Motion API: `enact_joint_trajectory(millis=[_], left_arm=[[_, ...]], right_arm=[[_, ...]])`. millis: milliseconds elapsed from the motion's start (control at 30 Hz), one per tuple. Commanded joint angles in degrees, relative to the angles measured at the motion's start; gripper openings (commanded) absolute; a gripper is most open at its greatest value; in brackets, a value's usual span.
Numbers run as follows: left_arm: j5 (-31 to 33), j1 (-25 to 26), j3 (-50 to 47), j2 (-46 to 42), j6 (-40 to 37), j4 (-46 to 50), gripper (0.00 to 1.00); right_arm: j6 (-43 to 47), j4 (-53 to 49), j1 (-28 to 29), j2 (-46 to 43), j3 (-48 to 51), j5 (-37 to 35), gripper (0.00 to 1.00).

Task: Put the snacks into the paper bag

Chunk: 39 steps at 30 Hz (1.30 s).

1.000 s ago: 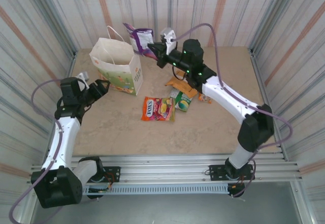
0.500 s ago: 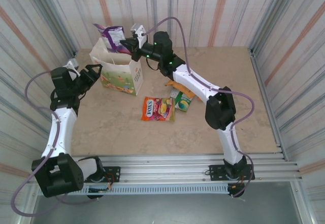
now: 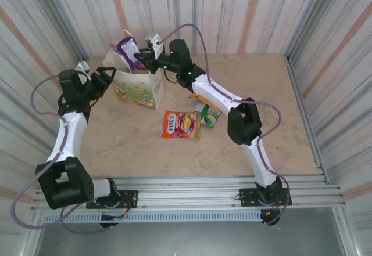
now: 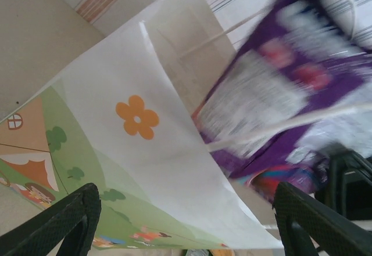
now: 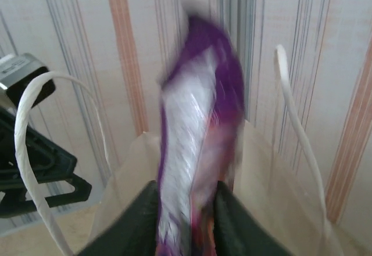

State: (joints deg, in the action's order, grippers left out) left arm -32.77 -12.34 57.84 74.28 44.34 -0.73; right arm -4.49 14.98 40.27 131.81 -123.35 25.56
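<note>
Right claw (image 5: 186, 212) releases the blurred purple packet (image 5: 200, 134) upright over the paper bag (image 3: 140, 89). Left claw (image 3: 104, 77) gapes at its 9 o'clock.

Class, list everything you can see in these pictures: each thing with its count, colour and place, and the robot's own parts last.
paper bag: one, white with green-orange print, upright at the table's far left.
purple packet: one, purple, over the bag's open mouth.
red-yellow packet: one, red and yellow, flat mid-table.
green packet: one, green, right of the red-yellow packet.
orange packet: one, orange, behind the green packet, partly under the right arm.
table: one, beige.
left tool: one, black, open, at the bag's left side.
right tool: one, black, opening to release the purple packet.
</note>
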Motion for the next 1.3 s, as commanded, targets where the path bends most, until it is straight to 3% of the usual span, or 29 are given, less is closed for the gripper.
enact_joint_trajectory(millis=[0, 500, 833, 1000, 1267], left_arm=[[-2.6, -0.3, 2.3, 1.4, 1.0, 0.3, 0.81], [-3.1, -0.4, 2.5, -0.6, -1.7, 4.6, 0.81], [-7.2, 0.8, -6.9, -10.5, -4.8, 10.1, 0.77], [-5.8, 5.8, -14.3, -15.7, -6.0, 11.2, 0.75], [4.5, 21.6, -21.5, -16.3, -7.5, 10.4, 0.68]], right_arm=[[-1.0, 1.5, 0.2, -0.4, -2.9, 0.3, 0.36], [-1.0, -3.7, 0.3, -10.4, 5.2, -1.5, 0.44], [-8.5, -12.7, 0.6, -30.9, 34.3, -7.6, 0.50], [-16.9, -21.1, 0.1, -39.2, 44.9, -10.0, 0.53], [-32.9, -25.1, -3.9, -48.8, 63.3, -8.1, 0.53]])
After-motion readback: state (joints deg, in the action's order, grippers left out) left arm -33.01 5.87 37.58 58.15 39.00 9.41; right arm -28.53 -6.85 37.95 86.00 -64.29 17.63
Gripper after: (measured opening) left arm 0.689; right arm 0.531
